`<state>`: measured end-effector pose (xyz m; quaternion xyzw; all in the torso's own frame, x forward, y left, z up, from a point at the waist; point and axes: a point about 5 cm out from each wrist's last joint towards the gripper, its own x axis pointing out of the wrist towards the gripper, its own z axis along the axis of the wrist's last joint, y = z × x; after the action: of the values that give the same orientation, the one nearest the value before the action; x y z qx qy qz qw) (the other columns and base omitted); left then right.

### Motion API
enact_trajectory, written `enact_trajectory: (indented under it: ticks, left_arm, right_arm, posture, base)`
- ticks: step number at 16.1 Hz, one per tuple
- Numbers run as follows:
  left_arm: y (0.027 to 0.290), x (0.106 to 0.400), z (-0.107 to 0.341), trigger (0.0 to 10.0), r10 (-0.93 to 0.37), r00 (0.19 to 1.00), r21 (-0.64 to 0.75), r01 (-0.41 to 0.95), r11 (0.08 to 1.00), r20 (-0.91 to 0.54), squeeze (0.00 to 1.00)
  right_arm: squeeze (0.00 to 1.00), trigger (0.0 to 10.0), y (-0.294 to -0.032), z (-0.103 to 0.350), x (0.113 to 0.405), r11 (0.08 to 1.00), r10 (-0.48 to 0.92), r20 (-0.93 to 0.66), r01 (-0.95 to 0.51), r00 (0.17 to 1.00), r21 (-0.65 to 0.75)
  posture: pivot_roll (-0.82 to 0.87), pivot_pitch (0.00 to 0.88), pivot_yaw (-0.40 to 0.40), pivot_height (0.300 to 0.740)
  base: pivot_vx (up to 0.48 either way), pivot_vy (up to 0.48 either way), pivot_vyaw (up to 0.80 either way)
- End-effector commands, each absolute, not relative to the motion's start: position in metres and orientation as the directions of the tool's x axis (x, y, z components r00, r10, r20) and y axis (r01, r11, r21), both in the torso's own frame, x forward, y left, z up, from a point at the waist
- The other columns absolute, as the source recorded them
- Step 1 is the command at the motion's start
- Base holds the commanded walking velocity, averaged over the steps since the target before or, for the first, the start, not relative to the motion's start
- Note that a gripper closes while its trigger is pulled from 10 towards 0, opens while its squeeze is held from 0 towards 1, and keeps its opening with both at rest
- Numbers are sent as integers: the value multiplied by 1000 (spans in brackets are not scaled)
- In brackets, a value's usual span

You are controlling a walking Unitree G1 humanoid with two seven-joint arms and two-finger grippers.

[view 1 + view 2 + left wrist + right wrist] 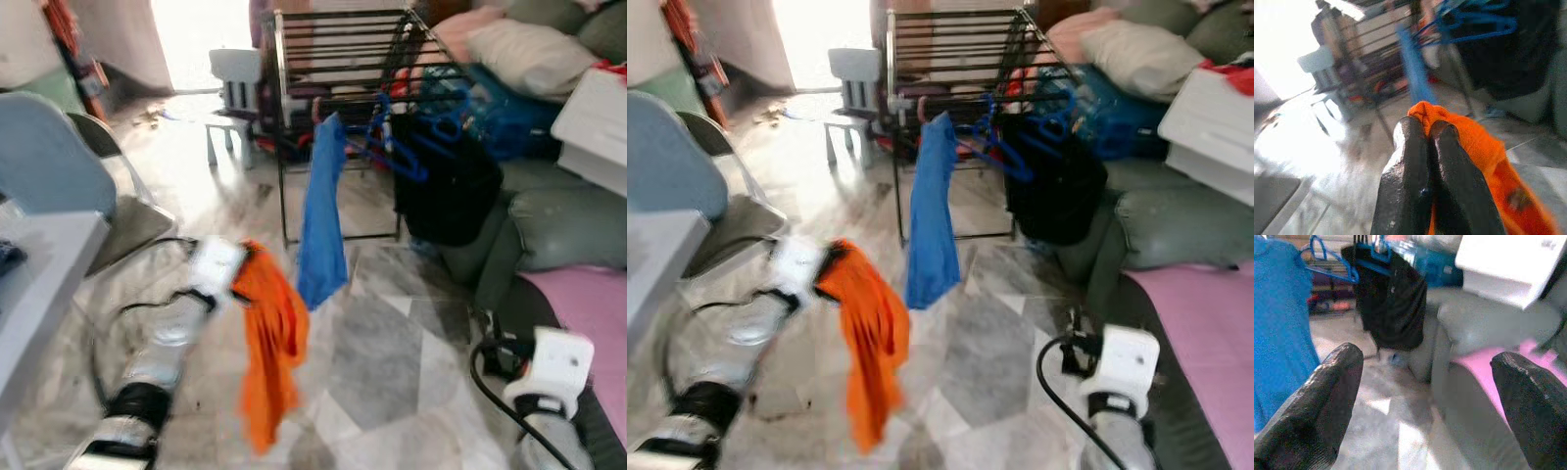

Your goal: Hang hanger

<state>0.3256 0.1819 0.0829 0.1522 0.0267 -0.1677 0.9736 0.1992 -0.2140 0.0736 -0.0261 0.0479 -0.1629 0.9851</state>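
Bench [39,264] edge sat at far left, pale grey, with a light blue chair [44,157] behind it. Left arm reached forward over the marble floor [392,362]; left claw [1425,132] was clamped on an orange garment [269,338], fingers [1405,181] pressed together with the cloth bunched at the tips. Garment hung limp below the claw, well above the floor tiles. Whether a hanger was inside it could not be told; head views were blurred.

Ahead, a small white child's chair [233,83] stood near the bright doorway. Just right of it was a black wire drying rack [338,59]. A blue garment [321,220] hung from the rack's front rail, its hem near floor level. Blue hangers [397,147] hung empty on the same rail, just beside the blue garment. A black garment [446,191] hung next, on the rack's right end, touching the grey sofa [558,215].

Orange garment was well short of the rack, lower and to the left of the blue one.

Sofa carried pillows [524,49], a blue bag [514,113] and a white box [598,127]; a pink sheet [588,313] covered the near seat.

Right arm sat low at right, beside the sofa. Right claw [1425,396] was spread wide, fingers [1322,411] far apart, nothing between them, aimed toward the black garment and sofa arm.
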Motion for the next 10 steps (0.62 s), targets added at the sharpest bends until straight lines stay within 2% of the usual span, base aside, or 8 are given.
enact_trajectory:
  ticks: [1,4,8,10]
  left_arm:
    - [191,320,80,10000,-293,950,297,313,902,-108,0]
    - [187,321,76,10000,-262,958,259,283,923,-112,0]
    - [177,323,82,10000,-237,968,231,251,940,-87,0]
    - [175,325,85,10000,-224,972,222,235,946,-75,0]
  right_arm:
    - [0,10000,-205,82,202,952,-287,-51,279,957,-128]
    - [0,10000,-199,88,207,961,-264,-32,260,964,-90]
    - [0,10000,-190,99,215,979,-163,-23,159,986,-130]
    - [0,10000,-190,102,217,981,-154,-16,151,988,-122]
  posture:
    - [58,0,-18,740]
    - [57,0,-39,740]
    - [49,0,-86,740]
    - [41,0,-83,740]
  base:
    - [262,0,0]
    - [265,0,0]
    - [263,0,0]
    - [262,0,0]
